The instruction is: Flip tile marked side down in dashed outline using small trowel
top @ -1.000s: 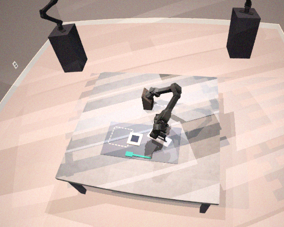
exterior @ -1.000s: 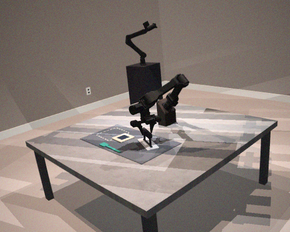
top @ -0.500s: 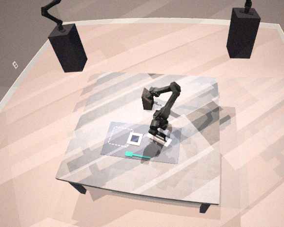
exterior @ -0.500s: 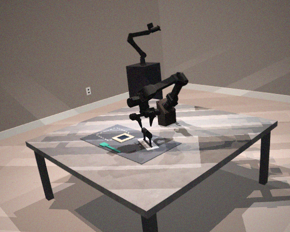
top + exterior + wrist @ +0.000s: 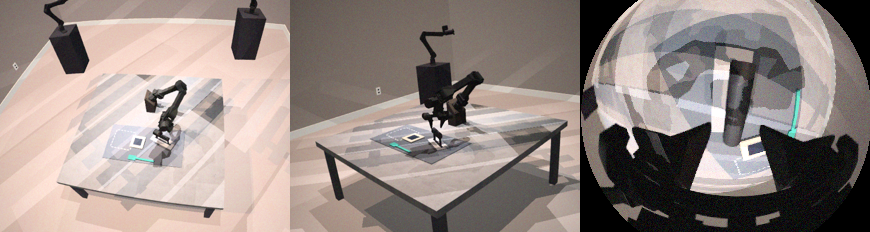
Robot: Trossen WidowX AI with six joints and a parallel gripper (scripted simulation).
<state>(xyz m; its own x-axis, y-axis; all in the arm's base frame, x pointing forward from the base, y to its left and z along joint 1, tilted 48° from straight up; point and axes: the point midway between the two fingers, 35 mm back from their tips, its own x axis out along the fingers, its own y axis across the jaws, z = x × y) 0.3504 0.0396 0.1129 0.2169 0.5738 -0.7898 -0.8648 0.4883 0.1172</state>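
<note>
Off to one side of the jaws, well apart from them, the green spatula (image 5: 140, 158) lies flat near the edge of the mat (image 5: 174, 159). It looks thin, stiff and light, so I judge it may slide if pushed. Its wider blade end points away from the jaws and its narrow handle points toward their side. The trowel's dark raised handle, under the jaws, seems the best place to take hold, with the fingers coming down above its pale plate.

Between the spatula and the jaws' height line, the tile (image 5: 137, 142) rests with its dark marked side up, touching the dashed outline (image 5: 122, 140) at one edge but not inside it.

The jaws are spread and pinch nothing. Directly under them stands the trowel's dark upright handle (image 5: 437, 136) on its pale plate.

I count one trowel, one tile, one outline, one mat, one green spatula, one desk (image 5: 199, 189), and two black pillars (image 5: 70, 48) on the floor.
</note>
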